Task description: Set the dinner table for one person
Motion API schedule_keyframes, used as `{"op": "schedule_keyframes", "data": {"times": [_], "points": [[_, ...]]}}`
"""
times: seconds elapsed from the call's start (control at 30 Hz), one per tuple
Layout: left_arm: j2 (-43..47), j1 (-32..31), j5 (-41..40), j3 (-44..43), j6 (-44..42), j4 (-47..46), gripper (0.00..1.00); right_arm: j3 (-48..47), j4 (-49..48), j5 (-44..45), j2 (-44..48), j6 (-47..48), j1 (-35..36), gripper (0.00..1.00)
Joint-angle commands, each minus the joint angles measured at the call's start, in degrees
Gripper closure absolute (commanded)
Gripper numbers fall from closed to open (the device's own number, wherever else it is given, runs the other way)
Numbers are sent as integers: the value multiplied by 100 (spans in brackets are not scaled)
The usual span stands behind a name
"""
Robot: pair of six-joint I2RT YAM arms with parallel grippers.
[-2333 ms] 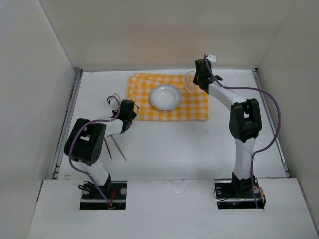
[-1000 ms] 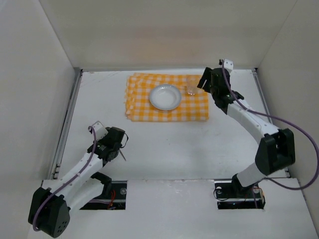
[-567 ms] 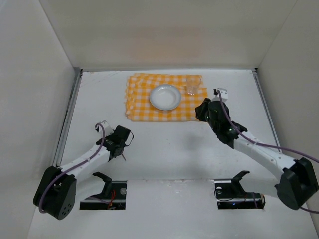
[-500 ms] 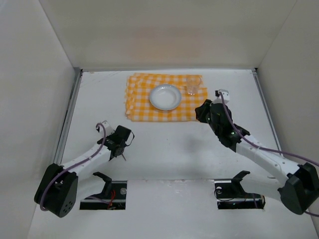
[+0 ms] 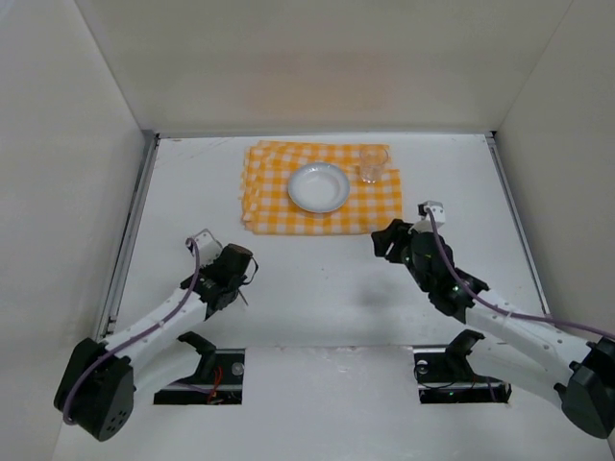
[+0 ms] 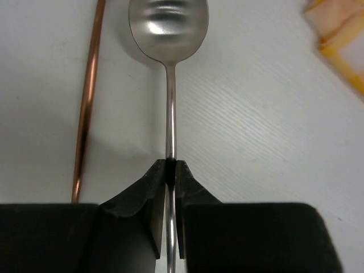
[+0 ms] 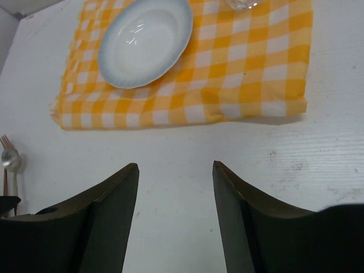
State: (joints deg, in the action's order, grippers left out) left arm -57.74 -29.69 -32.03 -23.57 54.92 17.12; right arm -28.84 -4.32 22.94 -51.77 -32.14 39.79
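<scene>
My left gripper [image 6: 169,165] is shut on the thin handle of a silver spoon [image 6: 168,25] that lies on the white dinner table [image 5: 317,279], its bowl pointing away from me. A copper-coloured fork handle [image 6: 86,108] lies beside it on the left. In the top view this gripper [image 5: 238,286] sits low at the near left. My right gripper [image 7: 175,165] stands open over bare tabletop, nothing between its fingers; from above it [image 5: 381,242] is just short of the near edge of the checked cloth.
A yellow-and-white checked cloth [image 5: 384,206] lies at the back centre with a white plate [image 5: 318,186] on it and a clear glass [image 5: 371,165] at its far right corner. White walls enclose the table on three sides.
The left gripper has come down over the cutlery and closed on the spoon's handle. The right arm has let go of the glass on the cloth and drawn back toward me, jaws open.
</scene>
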Motion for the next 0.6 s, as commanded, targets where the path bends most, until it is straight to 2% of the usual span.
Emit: {"op": "schedule_keyframes", "data": {"times": [0.0,0.13,0.3,0.47,0.57], "points": [[736,-330,-312,-392,-524,194,100,150,-667,211,158,-204,-19,38],[835,-866,-400,-1078,-1122,134,100,396,-860,378,325,-380,-151,33],[-262,-1718,-102,-2018,-1746,-866,100,633,-817,650,781,-547,-423,34],[-1896,-2132,363,-3151,-2335,-1931,100,924,-738,467,1362,-855,-915,73],[-2793,-2080,785,-3845,-2380,-2213,100,959,-667,229,1415,-969,-1170,78]]}}
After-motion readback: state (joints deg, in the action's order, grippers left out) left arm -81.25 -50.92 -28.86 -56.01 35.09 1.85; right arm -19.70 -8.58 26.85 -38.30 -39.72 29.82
